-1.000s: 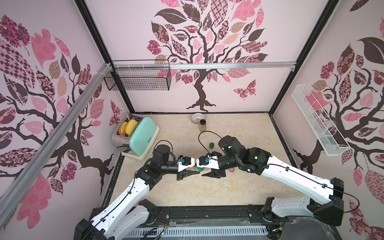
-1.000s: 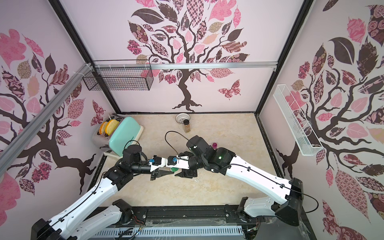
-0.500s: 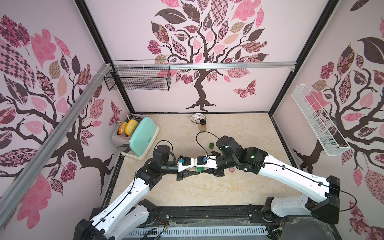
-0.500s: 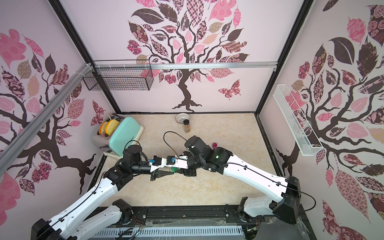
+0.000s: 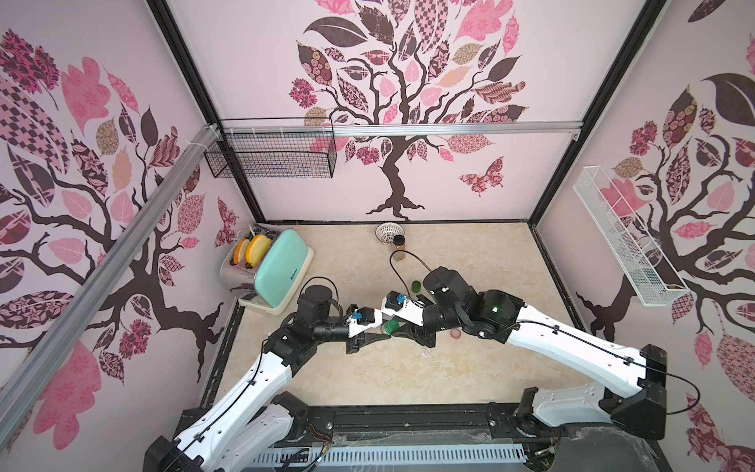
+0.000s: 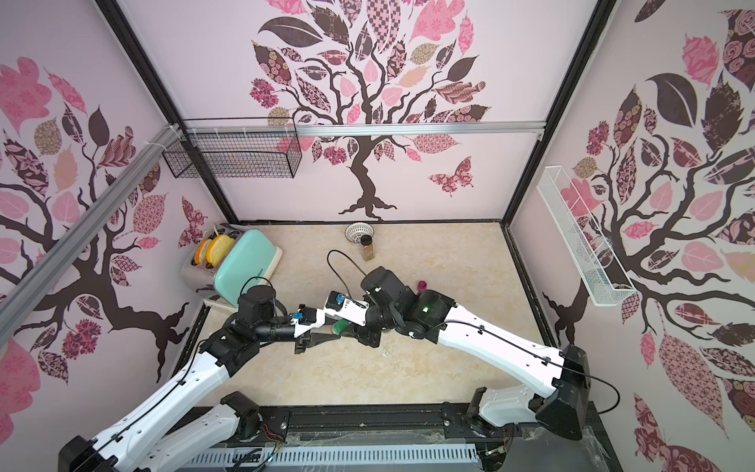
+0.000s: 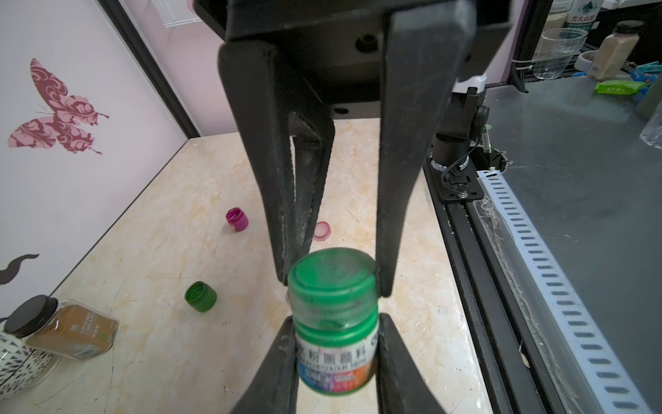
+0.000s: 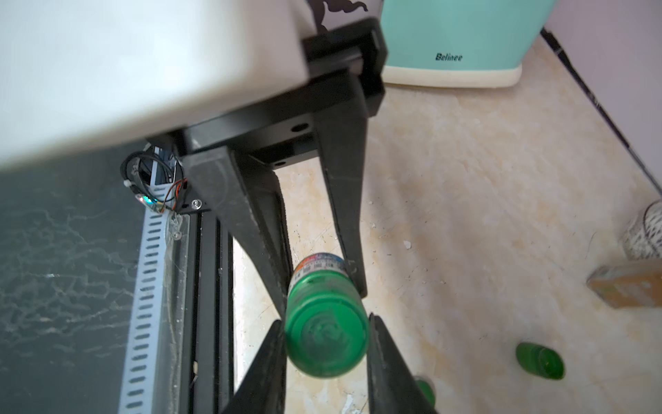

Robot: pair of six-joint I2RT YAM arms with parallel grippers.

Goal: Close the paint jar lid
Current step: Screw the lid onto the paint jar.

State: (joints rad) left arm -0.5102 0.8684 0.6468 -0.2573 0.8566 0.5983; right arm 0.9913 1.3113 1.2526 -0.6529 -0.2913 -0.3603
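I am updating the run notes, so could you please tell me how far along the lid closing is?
Done: the green lid sits on the paint jar. In hand: the left gripper clamps the jar's labelled body and the right gripper is shut on the lid. Remaining: probably twisting it tight, then letting go; whether it is fully seated I cannot tell.

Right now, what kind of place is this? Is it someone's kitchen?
Likely a robot test booth, not a real kitchen: tree-sticker wall panels in a black metal frame, two robot arms mounted on a rail, and a toaster.
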